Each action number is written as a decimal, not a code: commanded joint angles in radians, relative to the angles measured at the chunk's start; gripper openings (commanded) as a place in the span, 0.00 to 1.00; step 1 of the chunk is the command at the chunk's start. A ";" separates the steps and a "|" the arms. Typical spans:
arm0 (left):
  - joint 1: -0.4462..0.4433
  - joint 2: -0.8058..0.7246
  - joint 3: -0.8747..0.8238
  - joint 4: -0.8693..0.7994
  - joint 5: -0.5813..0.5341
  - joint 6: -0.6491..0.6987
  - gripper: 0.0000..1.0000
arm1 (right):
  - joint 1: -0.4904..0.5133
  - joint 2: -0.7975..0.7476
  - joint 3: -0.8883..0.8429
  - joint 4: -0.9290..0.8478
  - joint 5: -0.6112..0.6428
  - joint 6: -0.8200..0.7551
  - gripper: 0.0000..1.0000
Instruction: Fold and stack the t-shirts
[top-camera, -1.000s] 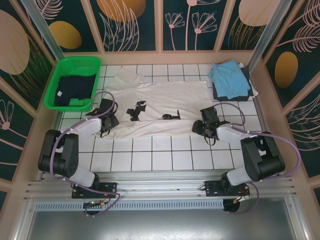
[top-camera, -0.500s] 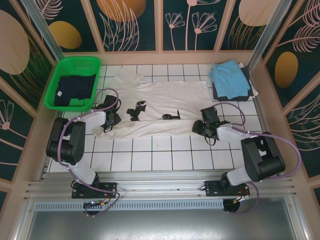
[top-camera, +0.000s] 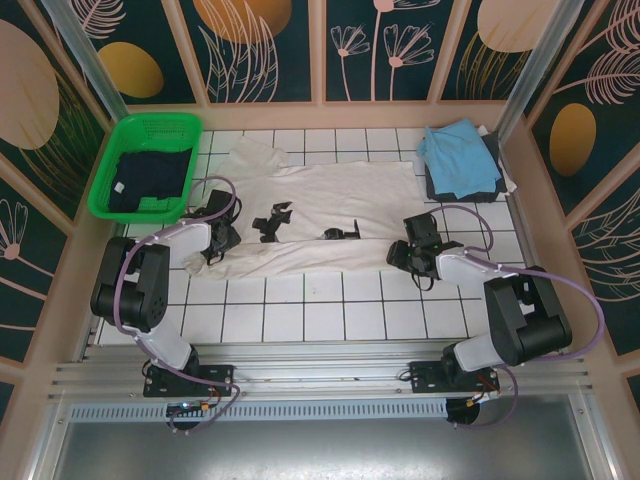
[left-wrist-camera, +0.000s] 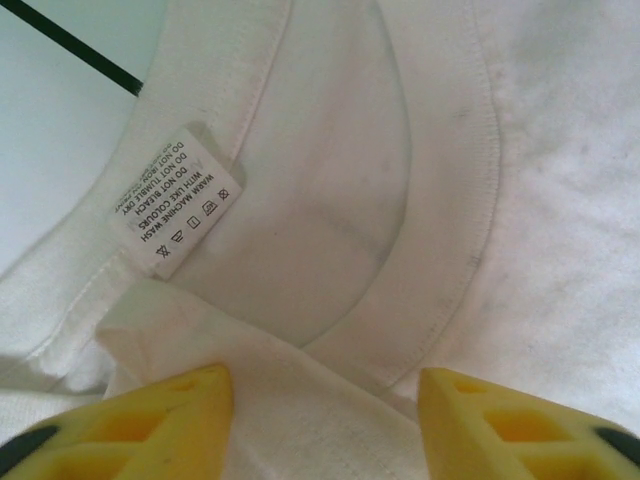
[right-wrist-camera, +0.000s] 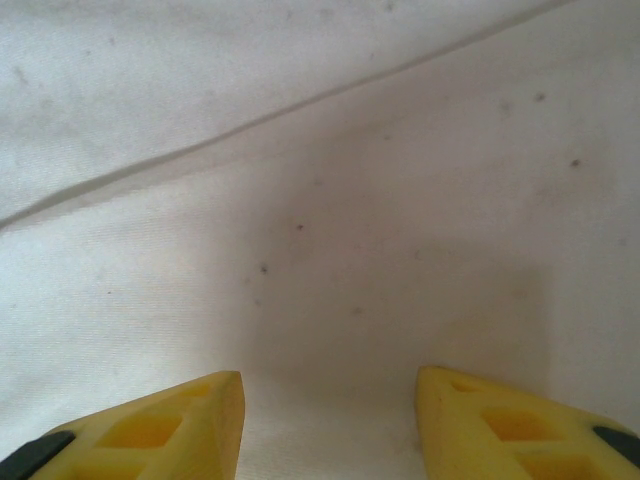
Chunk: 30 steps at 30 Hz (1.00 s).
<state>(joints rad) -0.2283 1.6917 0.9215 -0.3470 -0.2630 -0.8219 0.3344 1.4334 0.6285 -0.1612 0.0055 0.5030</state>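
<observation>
A large cream-white t-shirt (top-camera: 330, 215) lies spread across the tiled table, with black print marks on it. My left gripper (top-camera: 222, 238) is at its left end, over the collar (left-wrist-camera: 440, 230) and care label (left-wrist-camera: 178, 200). Its yellow fingers (left-wrist-camera: 170, 420) stand apart, open, with a raised fold of white cloth (left-wrist-camera: 320, 410) between them. My right gripper (top-camera: 402, 252) is at the shirt's right end, open just above flat white cloth (right-wrist-camera: 330, 250). A light blue t-shirt (top-camera: 458, 152) lies on a dark grey one (top-camera: 440, 185) at the back right. A dark navy t-shirt (top-camera: 150, 180) sits in the basket.
The green mesh basket (top-camera: 155, 125) stands at the back left. The table's wooden walls close in the sides and back. Bare white tiles (top-camera: 310, 310) run between the shirt and the arm bases.
My left arm swung in and its gripper shifted a little toward the shirt's collar; its jaws closed partway and stand apart again. The right gripper edged slightly right.
</observation>
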 joint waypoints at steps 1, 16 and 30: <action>-0.003 -0.008 -0.018 -0.006 -0.017 -0.009 0.39 | -0.006 0.004 0.005 -0.008 0.005 -0.009 0.49; -0.003 -0.001 0.104 -0.015 0.008 0.006 0.00 | -0.006 0.044 0.015 0.014 -0.006 -0.012 0.49; -0.003 -0.127 -0.018 -0.028 0.031 -0.001 0.38 | -0.004 0.062 0.015 0.036 -0.029 -0.013 0.49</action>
<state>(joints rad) -0.2287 1.6386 0.9958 -0.3447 -0.2356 -0.8040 0.3344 1.4654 0.6350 -0.1307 -0.0010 0.5026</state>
